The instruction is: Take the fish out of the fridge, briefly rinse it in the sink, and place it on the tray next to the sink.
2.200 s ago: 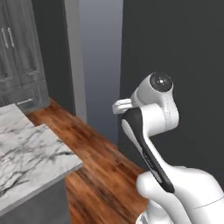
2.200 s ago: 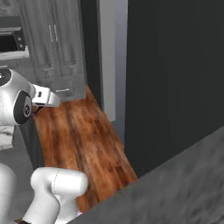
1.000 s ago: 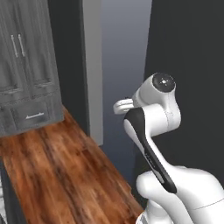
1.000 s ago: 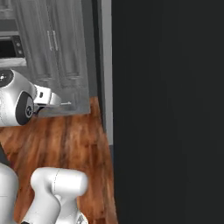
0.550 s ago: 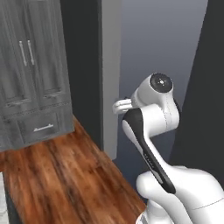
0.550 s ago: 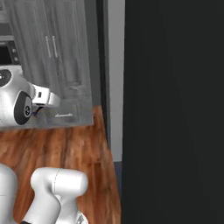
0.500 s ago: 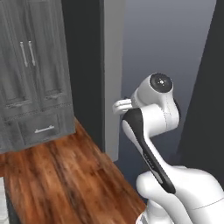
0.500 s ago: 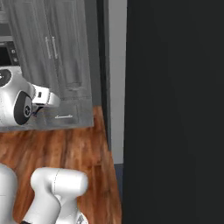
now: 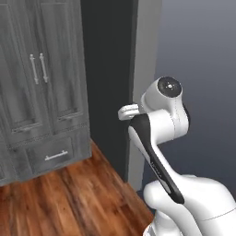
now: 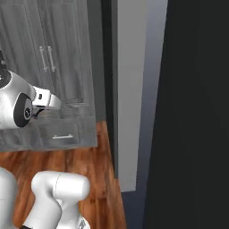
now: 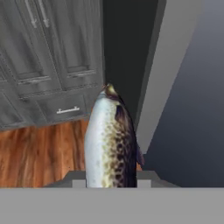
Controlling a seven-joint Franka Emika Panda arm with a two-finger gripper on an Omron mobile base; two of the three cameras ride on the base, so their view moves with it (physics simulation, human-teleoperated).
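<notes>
Base has turned; one fish (image 11: 109,140) in tool (image 11: 109,181).

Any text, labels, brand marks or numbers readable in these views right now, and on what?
None: no words, numbers, labels or signs can be read in any view.
The grey cabinet doors, the cabinet drawer, the wood floor and the fish in the claw carry no writing.
The fish shows only dark speckles, not lettering.
</notes>
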